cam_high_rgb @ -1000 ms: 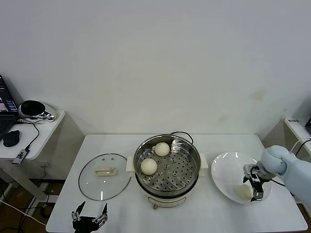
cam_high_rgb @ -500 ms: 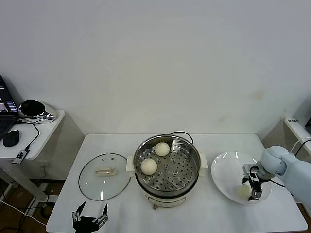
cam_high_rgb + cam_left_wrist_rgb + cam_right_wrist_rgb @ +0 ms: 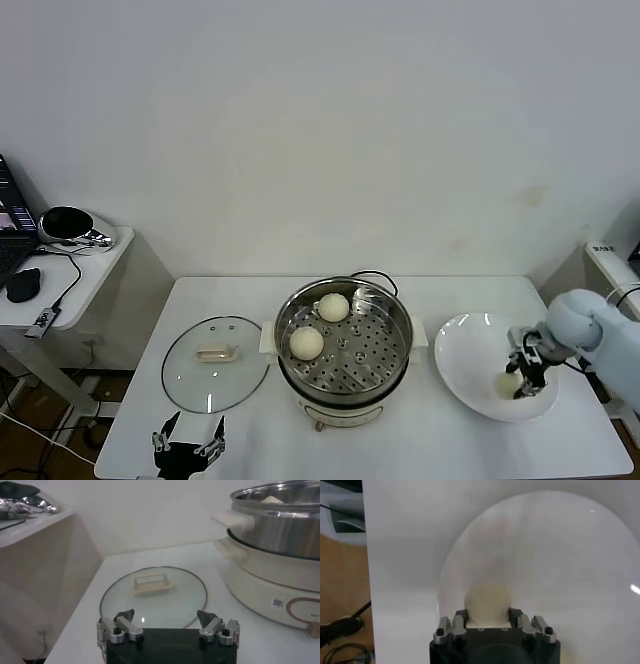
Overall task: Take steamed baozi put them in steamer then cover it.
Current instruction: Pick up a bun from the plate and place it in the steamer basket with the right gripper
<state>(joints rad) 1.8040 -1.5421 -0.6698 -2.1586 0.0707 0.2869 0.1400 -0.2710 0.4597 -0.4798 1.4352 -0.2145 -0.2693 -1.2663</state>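
1. We see the right gripper (image 3: 524, 375) pinching 1 steamed baozi (image 3: 509, 383) over the white plate (image 3: 470, 352); in the right wrist view its fingers (image 3: 460, 618) press both sides of the bun (image 3: 488, 602).
2. We cannot quite tell whether that bun rests on the plate or sits just above it.
3. The plate lies on the white table (image 3: 230, 295), just to the right of the steamer (image 3: 344, 340).
4. Inside the steamer, 2 baozi (image 3: 307, 343) sit on the perforated tray, the second (image 3: 333, 307) farther back.
5. The glass cover (image 3: 215, 362) lies flat on the table left of the steamer, handle up.
6. The left gripper (image 3: 186, 446) hangs at the table's near edge, near the cover, with its jaws spread wide and nothing between them.
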